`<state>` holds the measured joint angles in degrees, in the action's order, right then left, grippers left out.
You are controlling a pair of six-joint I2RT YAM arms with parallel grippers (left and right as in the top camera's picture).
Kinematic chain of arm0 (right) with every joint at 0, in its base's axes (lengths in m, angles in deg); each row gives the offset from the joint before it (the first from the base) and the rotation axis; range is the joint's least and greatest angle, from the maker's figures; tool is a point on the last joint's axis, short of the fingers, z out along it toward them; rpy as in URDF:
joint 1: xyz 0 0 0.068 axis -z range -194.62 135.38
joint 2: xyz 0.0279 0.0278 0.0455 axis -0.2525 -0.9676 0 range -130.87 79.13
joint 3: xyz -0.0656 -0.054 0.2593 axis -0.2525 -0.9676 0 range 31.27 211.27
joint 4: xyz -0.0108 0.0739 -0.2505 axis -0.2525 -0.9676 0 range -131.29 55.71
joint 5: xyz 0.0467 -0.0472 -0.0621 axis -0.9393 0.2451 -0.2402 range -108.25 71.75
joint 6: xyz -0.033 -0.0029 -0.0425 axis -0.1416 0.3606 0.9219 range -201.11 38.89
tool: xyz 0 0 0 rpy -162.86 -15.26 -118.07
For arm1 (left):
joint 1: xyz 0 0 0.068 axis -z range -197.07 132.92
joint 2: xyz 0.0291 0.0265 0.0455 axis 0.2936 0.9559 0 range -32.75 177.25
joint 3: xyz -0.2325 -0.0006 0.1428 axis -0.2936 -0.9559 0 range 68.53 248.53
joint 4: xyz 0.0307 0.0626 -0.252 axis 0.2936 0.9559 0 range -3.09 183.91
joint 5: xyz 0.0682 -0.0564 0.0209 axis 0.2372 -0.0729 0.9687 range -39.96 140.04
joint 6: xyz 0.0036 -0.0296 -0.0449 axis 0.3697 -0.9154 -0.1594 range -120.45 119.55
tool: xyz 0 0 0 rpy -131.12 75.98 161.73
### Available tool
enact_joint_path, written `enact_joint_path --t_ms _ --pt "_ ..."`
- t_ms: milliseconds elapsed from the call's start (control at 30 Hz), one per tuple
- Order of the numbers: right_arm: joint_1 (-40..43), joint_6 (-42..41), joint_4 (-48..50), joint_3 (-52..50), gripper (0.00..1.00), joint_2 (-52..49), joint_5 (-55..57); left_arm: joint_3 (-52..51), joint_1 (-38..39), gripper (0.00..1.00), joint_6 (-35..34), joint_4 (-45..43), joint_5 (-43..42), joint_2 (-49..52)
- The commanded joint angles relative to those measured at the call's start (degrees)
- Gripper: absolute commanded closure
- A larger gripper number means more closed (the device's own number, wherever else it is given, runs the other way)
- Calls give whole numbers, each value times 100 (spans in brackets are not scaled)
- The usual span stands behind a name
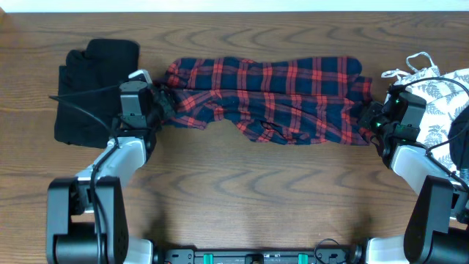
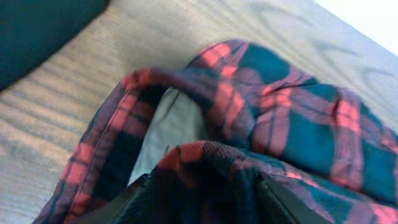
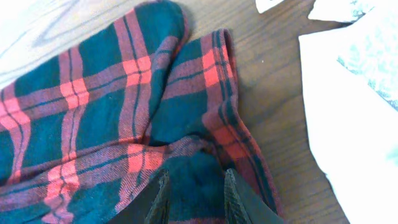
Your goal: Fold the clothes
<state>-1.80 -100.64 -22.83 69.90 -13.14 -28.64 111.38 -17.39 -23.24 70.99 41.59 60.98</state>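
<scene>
At the bottom edge of the left wrist view the left gripper (image 2: 202, 202) is dark, blurred, cut off; the plaid shirt (image 2: 292, 130) perhaps covers its tips.

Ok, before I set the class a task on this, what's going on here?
Two robot arms are folding a plaid shirt, which lies stretched along the table as a long band. The left gripper is at its left end and the right gripper at its right end, each with cloth between its fingers; whether they are clamped is unclear. A black garment lies further left, a white leaf-print garment further right.
</scene>
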Motion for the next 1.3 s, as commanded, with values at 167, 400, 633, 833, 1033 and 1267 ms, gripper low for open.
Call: enact_joint_path --t_ms 167,400,633,833,1033,1267 --pt "17 -17 -31 127 69 -20 -293 105 -11 46 55 -4 101 -181" --pt "-9 -11 -131 345 64 212 -1519 105 -15 41 354 39 151 -844" --pt "-531 518 -780 595 72 1056 -1556 105 61 33 369 367 -382 -1346" --pt "-1165 911 -1421 636 80 1110 -1384 105 531 60 369 1655 -901 -1309" --pt "-1209 979 -1534 636 83 870 -1005 72 929 71 374 2100 -892 -933" --pt "-1209 975 -1580 636 85 267 -804 72 1106 71 413 1351 -890 -267"
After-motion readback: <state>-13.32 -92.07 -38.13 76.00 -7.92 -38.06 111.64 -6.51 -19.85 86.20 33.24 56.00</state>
